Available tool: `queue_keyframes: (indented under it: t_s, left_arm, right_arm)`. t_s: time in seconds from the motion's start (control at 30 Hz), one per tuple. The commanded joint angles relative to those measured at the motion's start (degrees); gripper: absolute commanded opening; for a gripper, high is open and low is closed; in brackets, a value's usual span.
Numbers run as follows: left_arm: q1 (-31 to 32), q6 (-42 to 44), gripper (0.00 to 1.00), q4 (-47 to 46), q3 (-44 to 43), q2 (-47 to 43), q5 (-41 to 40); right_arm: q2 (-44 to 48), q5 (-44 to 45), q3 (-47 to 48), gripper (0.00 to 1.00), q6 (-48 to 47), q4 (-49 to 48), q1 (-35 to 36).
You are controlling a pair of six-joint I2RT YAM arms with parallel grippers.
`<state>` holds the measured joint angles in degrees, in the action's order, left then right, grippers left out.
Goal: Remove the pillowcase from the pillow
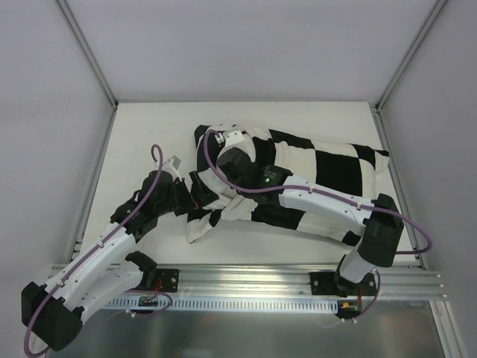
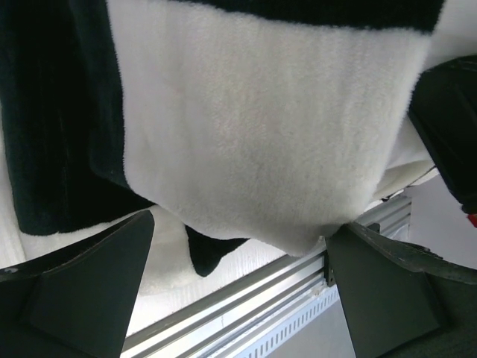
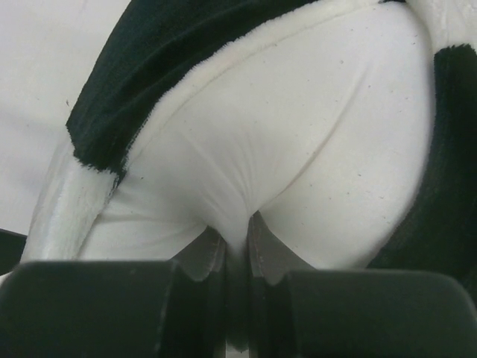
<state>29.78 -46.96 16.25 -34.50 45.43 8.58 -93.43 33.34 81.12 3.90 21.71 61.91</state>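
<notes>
White pillow [image 3: 313,134], one, pinched by right pincer [image 3: 237,239]; one pillowcase [image 1: 328,168].

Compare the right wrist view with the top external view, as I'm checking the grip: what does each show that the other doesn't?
Only the right wrist view shows the right gripper pinched shut on the pillow, smooth white fabric bulging from the pillowcase opening. Only the top external view shows both arms, the left gripper at the cover's near-left corner, and the table. Both show the black-and-cream checks.
</notes>
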Motion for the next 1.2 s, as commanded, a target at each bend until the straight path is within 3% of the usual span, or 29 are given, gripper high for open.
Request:
queue_keyframes:
  t_s: [0.0, 0.5, 0.73, 0.77, 1.0, 1.1, 1.17]
  left_arm:
    - [2.2, 1.34, 0.99, -0.61, -3.99, 0.88, -0.14]
    - [6.96, -0.06, 0.93, -2.1, -6.72, 3.78, -12.87]
    - [6.96, -2.79, 0.55, -1.75, -5.93, 6.25, -14.55]
    - [6.96, -2.96, 0.46, -1.66, -5.15, 6.08, -14.82]
    - [6.87, -4.81, 0.09, 1.15, -0.13, 0.11, -15.43]
    - [6.52, -5.42, 0.0, 2.46, 2.06, -2.0, -15.78]
    - [5.73, -6.12, 0.0, 2.91, 3.38, -2.19, -15.7]
  right_arm:
    - [1.76, 6.21, 3.08, 0.01, -1.26, -2.2, -0.3]
    - [2.72, 4.72, 2.11, 0.01, 0.67, -1.94, -0.3]
    - [5.09, 5.15, 0.36, 0.01, 1.02, -2.29, -0.82]
    - [5.45, 4.98, 0.09, 0.01, 1.46, -2.29, -1.09]
    - [11.33, -5.11, -4.56, 0.01, 5.58, -3.79, -9.94]
    - [14.14, -11.34, -6.06, 0.01, 7.43, -5.62, -13.47]
    - [16.52, -12.68, -5.8, 0.01, 7.35, -6.51, -13.75]
